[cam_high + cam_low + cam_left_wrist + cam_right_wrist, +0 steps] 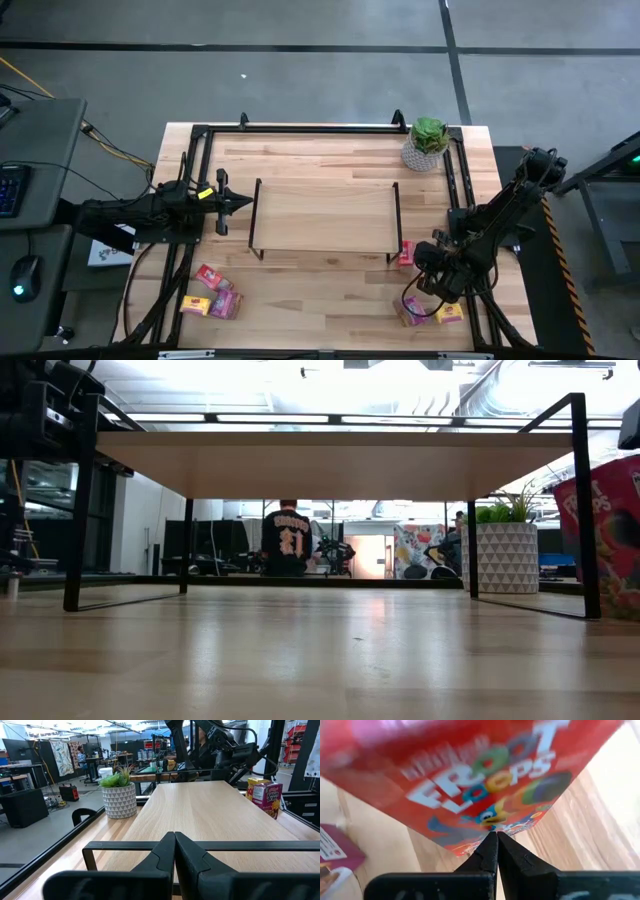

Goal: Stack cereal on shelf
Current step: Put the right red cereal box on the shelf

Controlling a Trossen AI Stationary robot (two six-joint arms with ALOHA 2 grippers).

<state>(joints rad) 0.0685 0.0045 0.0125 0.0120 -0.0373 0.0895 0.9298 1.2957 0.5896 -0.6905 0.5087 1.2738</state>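
Reach step: nothing shelved yet.
Right gripper (pixel 496 836), pressed together, faced a red cardboard cereal box (pixel 470 780); next, open and grasp. Left gripper (pixel 175 837) was likewise pressed together, beside the light-wood shelf (pixel 325 210).

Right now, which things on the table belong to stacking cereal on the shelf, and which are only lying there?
For the job:
- shelf
- red box
- three boxes near the left arm
- two boxes near the right arm

Only lying there:
- potted plant

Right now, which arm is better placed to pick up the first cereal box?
Probably the right: the right gripper, shut, hangs beside the red Froot Loops box. The left gripper sits at the shelf edge.
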